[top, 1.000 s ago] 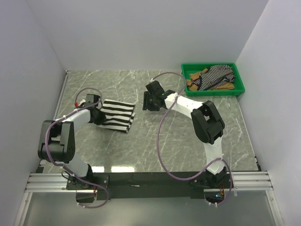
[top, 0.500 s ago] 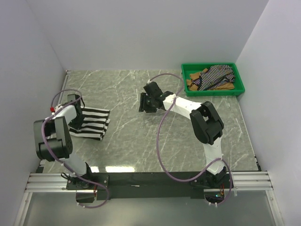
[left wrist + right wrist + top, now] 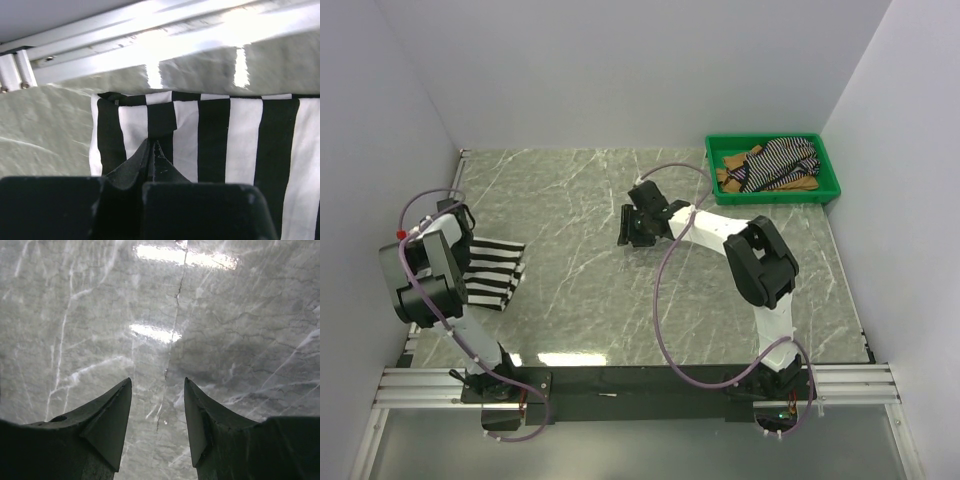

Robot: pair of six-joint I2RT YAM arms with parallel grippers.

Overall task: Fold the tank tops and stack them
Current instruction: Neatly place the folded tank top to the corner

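Fabric: wide-striped top (image 3: pixel 240 135) looks soft, light, floppy; I'd grab a corner.
Left gripper (image 3: pixel 152 149): pinching its edge, well apart from green tray (image 3: pixel 772 198).
Right gripper (image 3: pixel 157 410): spread, empty.

Green plastic tray (image 3: pixel 775 197) sits at the far right corner of the table, close to the right wall and square to the table edges. Tabletop (image 3: pixel 590 300) is grey marble-patterned with pale veining and glossy; light glare shows near the front edge. Plain white walls (image 3: pixel 620 70) enclose three sides. Aluminium rail (image 3: pixel 420 385) runs along the near edge. In the left wrist view, an aluminium profile (image 3: pixel 125 47) borders the marble surface.
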